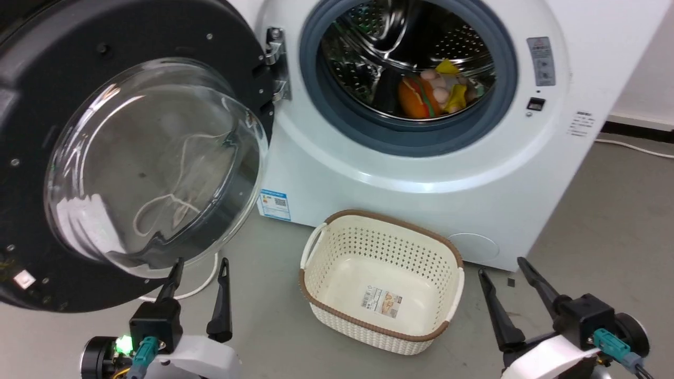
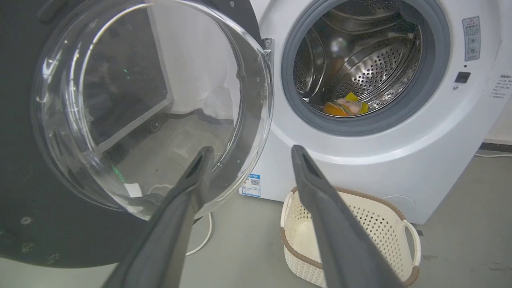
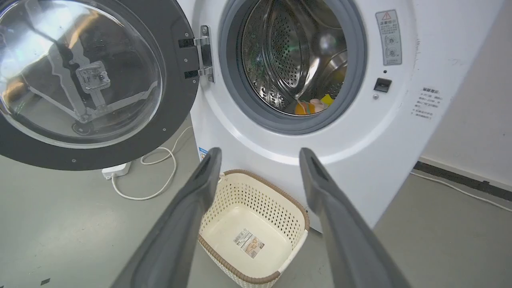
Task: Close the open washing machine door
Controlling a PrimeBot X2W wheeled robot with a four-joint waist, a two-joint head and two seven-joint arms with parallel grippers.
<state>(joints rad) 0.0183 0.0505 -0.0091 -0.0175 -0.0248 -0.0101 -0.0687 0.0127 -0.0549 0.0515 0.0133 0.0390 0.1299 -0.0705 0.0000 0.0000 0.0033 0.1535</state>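
The washing machine door (image 1: 31, 105) stands wide open at the left, its black rim and bulging glass bowl (image 1: 152, 163) facing me, hung on a metal hinge (image 1: 276, 63). The white washing machine (image 1: 421, 173) shows its round port and steel drum (image 1: 410, 47) with colourful soft toys (image 1: 434, 92) inside. My left gripper (image 1: 202, 266) is open low at the left, its fingertips just below the door's lower rim. My right gripper (image 1: 503, 266) is open at the lower right, off the machine's front corner. The door (image 2: 24, 168) and the door (image 3: 176, 104) also appear in both wrist views.
An empty cream perforated basket (image 1: 447, 252) with a brown rim sits on the grey floor before the machine, between my grippers. A white cable (image 3: 160, 172) and plug block lie on the floor under the door. A wall stands to the right.
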